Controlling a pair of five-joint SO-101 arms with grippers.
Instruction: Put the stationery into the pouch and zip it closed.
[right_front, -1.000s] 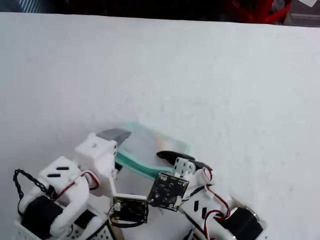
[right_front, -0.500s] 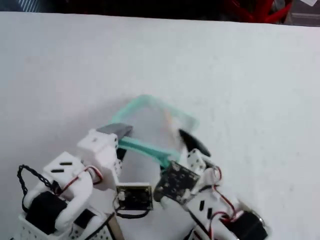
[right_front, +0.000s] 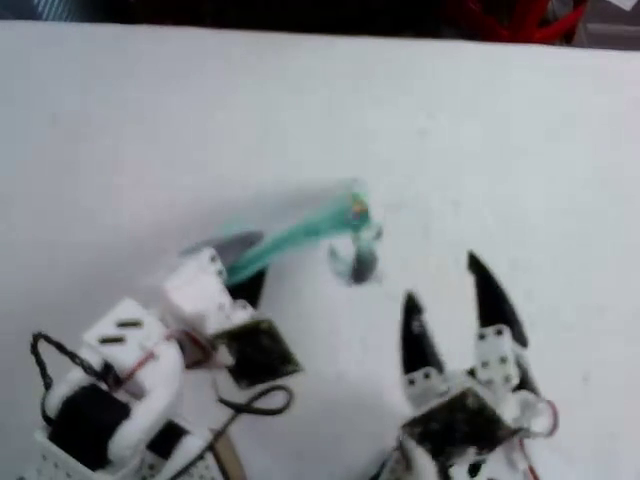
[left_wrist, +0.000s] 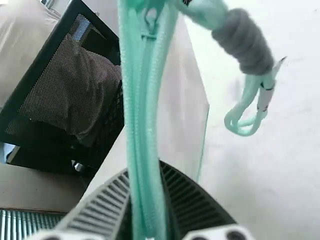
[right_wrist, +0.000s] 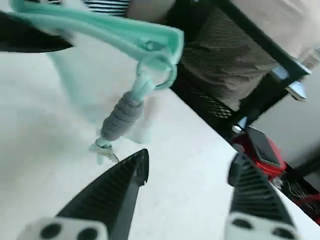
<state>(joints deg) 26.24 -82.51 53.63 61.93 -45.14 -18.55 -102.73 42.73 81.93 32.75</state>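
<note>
The big white table (right_front: 300, 110) takes up most of the high view. The white left arm (right_front: 120, 370) sits in the lower left of that frame. The white right arm (right_front: 460, 435) sits in the lower right.

Next in size is the mint-green zip pouch with see-through sides (right_front: 295, 235). It is in the middle of the high view and pokes out from the left arm toward the upper right. It looks held up on its edge, not lying flat. A black mesh thing (left_wrist: 65, 100) stands off the table, behind the pouch in the left wrist view.

The left pincer (right_front: 235, 262) is squeezed tight on the pouch. In the left wrist view the green zip (left_wrist: 142, 125) runs right between its two jaws. The right pincer (right_front: 442, 285) is wide open and has nothing in it. It sits just below and to the right of the far end of the pouch, not touching it.

The smallest thing is the green cord loop with grey wrap (right_wrist: 122, 115). It hangs down from the zip slider at the end of the pouch.

I think the job is almost done. The zip teeth look shut all along the part I can see, and the slider sits at the end. I cannot tell what is inside the pouch, as it is too blurry. What may be left is setting the pouch down and letting go.
</note>
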